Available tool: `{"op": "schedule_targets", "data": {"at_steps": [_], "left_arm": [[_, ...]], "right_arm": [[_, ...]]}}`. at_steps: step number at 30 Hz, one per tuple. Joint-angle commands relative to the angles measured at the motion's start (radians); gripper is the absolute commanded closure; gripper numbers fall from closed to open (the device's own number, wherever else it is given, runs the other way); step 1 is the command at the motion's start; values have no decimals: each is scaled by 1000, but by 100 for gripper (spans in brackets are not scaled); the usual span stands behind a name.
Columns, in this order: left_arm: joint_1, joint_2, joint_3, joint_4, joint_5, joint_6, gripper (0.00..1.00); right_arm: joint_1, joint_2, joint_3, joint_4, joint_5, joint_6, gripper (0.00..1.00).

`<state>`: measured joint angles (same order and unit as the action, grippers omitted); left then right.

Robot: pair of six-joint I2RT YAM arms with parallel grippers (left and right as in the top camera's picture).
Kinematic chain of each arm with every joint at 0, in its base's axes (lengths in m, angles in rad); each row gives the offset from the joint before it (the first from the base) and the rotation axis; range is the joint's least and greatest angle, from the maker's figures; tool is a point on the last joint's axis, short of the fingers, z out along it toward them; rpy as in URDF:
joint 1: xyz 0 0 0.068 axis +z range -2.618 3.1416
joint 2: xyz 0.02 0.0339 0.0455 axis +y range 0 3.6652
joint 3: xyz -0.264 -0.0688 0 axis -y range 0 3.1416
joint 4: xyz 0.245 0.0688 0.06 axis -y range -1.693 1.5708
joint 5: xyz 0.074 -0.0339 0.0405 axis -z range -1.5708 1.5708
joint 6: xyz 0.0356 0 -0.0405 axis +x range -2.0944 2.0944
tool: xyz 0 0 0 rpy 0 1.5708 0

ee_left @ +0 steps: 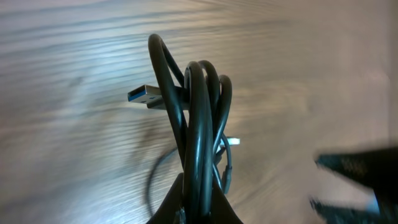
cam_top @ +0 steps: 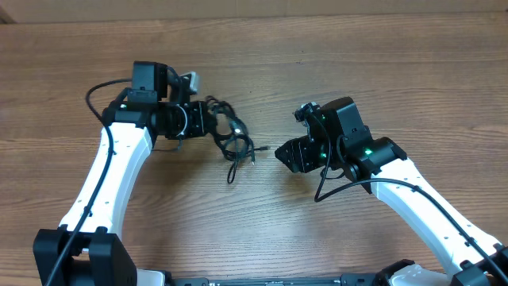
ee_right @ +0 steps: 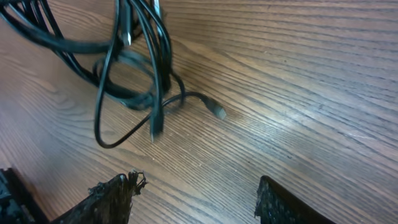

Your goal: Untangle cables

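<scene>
Tightly inside left claw (ee_left: 196,206), cables (ee_left: 200,112).

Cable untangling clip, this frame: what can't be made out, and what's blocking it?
- Overhead: how many cables there are; the strands overlap in one small knot.
- Left wrist: the left claw, shut on the cables, is cut by the bottom edge; a dark shape at the right is too blurred to identify.
- Right wrist: the bundle's top runs past the upper edge; the open right claw shows only its fingertips.
</scene>
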<state>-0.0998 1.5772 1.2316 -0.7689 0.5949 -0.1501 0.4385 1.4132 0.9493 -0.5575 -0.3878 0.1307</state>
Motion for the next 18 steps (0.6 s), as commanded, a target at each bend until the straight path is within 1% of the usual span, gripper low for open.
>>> {"op": "schedule_targets", "data": {"at_steps": [1, 4, 8, 11, 13, 15, 17, 18], "left_arm": [[-14, -16, 24, -3, 191, 266, 96], [-14, -16, 24, -44, 192, 343, 96], [-14, -16, 24, -132, 192, 481, 96], [-14, -16, 24, -155, 200, 499, 96], [-14, -16, 24, -155, 251, 517, 96], [-14, -16, 24, -154, 342, 575, 96], [-14, -16, 24, -148, 410, 621, 96], [-14, -16, 24, -137, 432, 625, 96]], "right_arm": [[-2, 3, 17, 6, -18, 3, 37], [-2, 3, 17, 3, -18, 3, 37], [-2, 3, 17, 5, -16, 3, 37], [-2, 3, 17, 10, -17, 3, 36], [-2, 3, 17, 11, -18, 2, 36], [-2, 3, 17, 11, -18, 2, 36], [-2, 3, 17, 10, -19, 2, 33], [-2, 3, 17, 10, -24, 0, 31]]}}
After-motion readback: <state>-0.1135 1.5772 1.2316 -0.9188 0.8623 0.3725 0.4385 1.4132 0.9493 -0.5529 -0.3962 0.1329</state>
